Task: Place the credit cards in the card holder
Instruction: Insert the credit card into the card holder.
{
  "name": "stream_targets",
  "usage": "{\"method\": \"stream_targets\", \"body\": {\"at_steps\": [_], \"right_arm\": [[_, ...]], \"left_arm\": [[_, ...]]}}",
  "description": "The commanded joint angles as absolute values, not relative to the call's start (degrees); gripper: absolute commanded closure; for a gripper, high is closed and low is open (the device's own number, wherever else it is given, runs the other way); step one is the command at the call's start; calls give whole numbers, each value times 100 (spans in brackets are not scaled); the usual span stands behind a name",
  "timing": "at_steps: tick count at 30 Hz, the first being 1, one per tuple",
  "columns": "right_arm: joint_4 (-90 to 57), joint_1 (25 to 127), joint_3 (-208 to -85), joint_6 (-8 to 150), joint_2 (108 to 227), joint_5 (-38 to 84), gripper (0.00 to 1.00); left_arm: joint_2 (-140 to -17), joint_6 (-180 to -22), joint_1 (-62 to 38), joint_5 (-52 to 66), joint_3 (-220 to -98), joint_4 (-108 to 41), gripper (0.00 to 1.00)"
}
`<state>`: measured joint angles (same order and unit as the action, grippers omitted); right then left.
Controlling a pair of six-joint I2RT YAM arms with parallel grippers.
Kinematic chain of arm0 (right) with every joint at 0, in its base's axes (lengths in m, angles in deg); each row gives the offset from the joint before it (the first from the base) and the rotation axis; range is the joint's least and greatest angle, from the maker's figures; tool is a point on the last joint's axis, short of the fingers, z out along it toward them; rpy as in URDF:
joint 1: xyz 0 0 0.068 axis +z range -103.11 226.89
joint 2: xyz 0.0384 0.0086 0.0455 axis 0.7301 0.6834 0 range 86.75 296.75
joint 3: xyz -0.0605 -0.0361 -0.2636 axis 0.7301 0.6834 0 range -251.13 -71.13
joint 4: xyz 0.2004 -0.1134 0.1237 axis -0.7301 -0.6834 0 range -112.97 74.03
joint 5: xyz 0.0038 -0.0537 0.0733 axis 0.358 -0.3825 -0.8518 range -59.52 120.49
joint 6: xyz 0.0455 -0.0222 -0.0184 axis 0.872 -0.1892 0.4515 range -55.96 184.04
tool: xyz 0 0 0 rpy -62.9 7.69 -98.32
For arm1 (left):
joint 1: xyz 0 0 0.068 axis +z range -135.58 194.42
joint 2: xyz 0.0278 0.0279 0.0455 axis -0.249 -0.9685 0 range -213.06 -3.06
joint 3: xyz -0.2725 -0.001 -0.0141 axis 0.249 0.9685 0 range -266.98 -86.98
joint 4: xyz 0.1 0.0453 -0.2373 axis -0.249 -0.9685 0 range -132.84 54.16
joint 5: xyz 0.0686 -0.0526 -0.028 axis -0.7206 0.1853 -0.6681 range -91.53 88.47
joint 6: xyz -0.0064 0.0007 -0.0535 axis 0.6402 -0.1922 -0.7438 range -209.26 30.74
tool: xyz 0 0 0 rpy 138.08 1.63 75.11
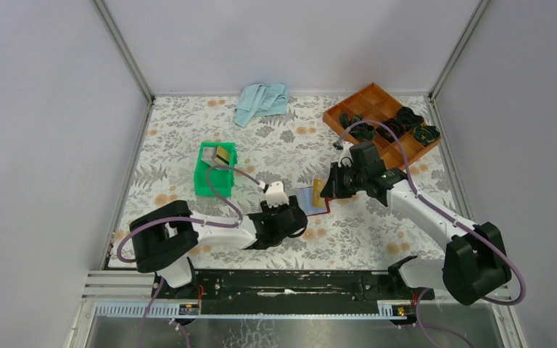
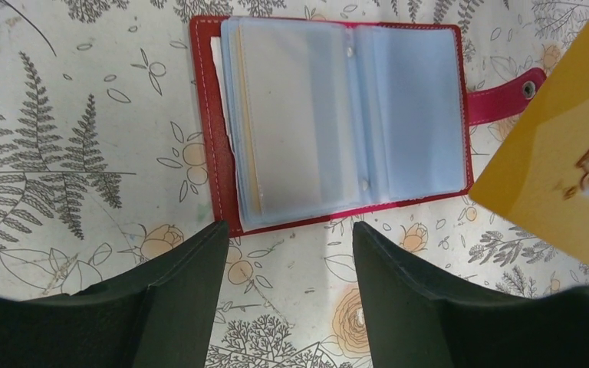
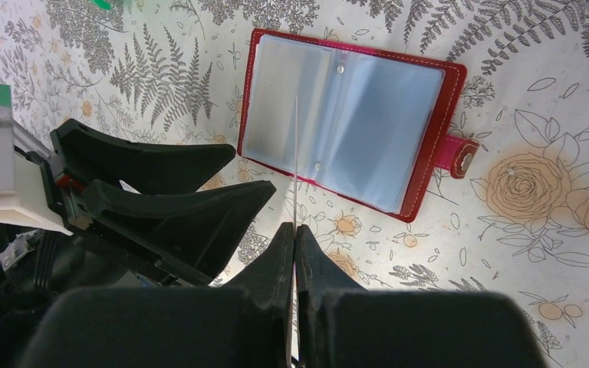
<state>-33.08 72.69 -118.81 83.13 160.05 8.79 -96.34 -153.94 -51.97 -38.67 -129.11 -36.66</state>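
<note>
The card holder [image 1: 310,200] lies open and flat on the floral cloth, red-edged with pale blue sleeves [image 2: 345,115] [image 3: 353,123]. A yellowish edge shows inside its left sleeves. My right gripper [image 1: 328,186] [image 3: 294,230] is shut on a gold credit card [image 1: 320,188], held above the holder's right side. That card looks edge-on in the right wrist view [image 3: 296,153] and fills the right edge of the left wrist view [image 2: 560,176]. My left gripper [image 1: 299,216] [image 2: 289,230] hangs open just short of the holder's near edge, with nothing between its fingers. Another gold card [image 1: 223,154] stands in the green bin.
The green bin [image 1: 204,177] stands left of the holder. At the back right is an orange compartment tray [image 1: 381,119] holding dark items. A light blue cloth [image 1: 261,101] lies crumpled at the back. The left gripper's fingers [image 3: 161,165] crowd the right wrist view's left side.
</note>
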Motion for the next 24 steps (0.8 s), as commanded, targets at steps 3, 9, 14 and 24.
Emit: {"method": "stream_targets", "body": {"at_steps": [3, 9, 14, 24], "right_arm": [[-2919, 7246, -11788, 8358, 16152, 527, 100], [-2768, 7244, -11741, 8392, 16378, 417, 100], [-2663, 7241, -11743, 8376, 16594, 341, 100], [-2352, 7241, -11701, 8354, 16987, 148, 100]], "left_arm": [[-9573, -15192, -5088, -4359, -13070, -3892, 32], [-9627, -15183, -4942, -4271, -13029, -3770, 32], [-9487, -15096, -4804, -4446, -12998, -3773, 32], [-9267, -14767, -4121, -3902, -12622, -3327, 33]]}}
